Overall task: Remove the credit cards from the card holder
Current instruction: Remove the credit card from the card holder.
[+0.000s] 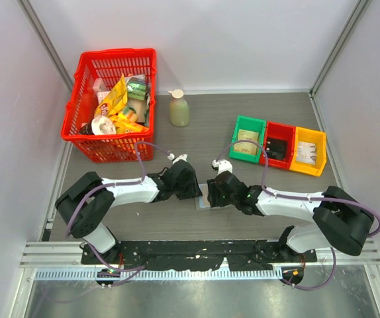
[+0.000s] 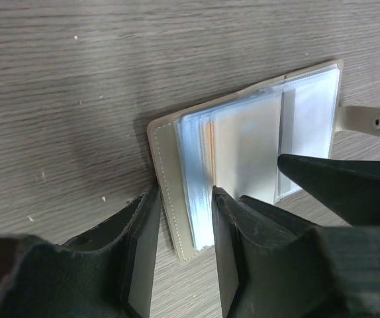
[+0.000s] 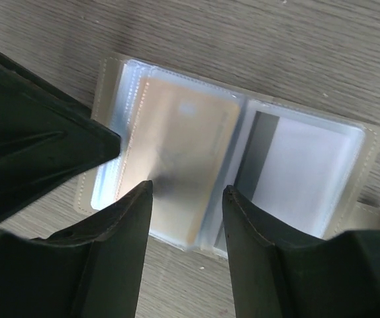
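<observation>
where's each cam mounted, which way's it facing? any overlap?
Top external: fixed above and behind the bases, facing down at the table; both arms, left hand and right hand meeting at the card holder.
Left wrist: wrist-mounted, faces down at the open card holder; own fingers in front.
Right wrist: wrist-mounted, faces down at the yellow-orange card in its sleeve; own fingers in front.
Shared: both wrist views show the card holder and the other hand's finger.
</observation>
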You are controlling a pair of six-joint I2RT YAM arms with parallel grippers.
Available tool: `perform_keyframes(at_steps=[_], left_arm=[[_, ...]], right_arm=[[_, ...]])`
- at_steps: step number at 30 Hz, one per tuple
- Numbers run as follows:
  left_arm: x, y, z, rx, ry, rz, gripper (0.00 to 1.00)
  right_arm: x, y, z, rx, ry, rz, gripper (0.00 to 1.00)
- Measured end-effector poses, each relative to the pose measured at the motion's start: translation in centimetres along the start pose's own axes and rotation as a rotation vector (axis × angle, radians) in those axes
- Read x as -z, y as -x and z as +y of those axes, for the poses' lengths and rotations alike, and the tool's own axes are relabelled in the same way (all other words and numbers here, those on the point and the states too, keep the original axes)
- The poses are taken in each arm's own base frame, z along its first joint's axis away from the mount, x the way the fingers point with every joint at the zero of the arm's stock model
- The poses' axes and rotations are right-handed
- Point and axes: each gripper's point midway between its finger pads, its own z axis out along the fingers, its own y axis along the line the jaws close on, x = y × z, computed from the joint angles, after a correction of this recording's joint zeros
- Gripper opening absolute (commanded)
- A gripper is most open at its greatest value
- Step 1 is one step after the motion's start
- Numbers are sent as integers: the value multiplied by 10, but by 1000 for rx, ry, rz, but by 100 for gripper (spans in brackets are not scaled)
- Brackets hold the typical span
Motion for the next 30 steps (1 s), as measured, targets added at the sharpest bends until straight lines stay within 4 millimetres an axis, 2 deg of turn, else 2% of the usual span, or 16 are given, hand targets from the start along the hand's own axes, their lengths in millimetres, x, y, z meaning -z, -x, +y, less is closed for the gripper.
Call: perform_keyframes(at_steps=[3, 6, 15, 16, 18, 25, 30], left_arm=[[-3, 1, -5, 13, -16, -6, 38], [-5, 2, -6, 24, -23, -9, 30], [-7, 3, 2, 68, -25, -38, 8], [-8, 3, 2, 72, -25, -40, 3], [-8, 3, 2, 82, -30, -46, 0], [-6, 3, 5, 106, -42, -66, 0], [4, -8, 13, 123, -46, -62, 0]], right_arm=[[-4, 3, 1, -23, 23, 1, 46], [-7, 2, 1, -50, 53, 11, 40], [-11, 7, -5, -99, 84, 12, 15], [-11, 8, -5, -101, 88, 12, 10], [-12, 8, -6, -109, 92, 12, 3], [-12, 7, -8, -134, 117, 16, 1], [-8, 4, -5, -158, 153, 29, 1]])
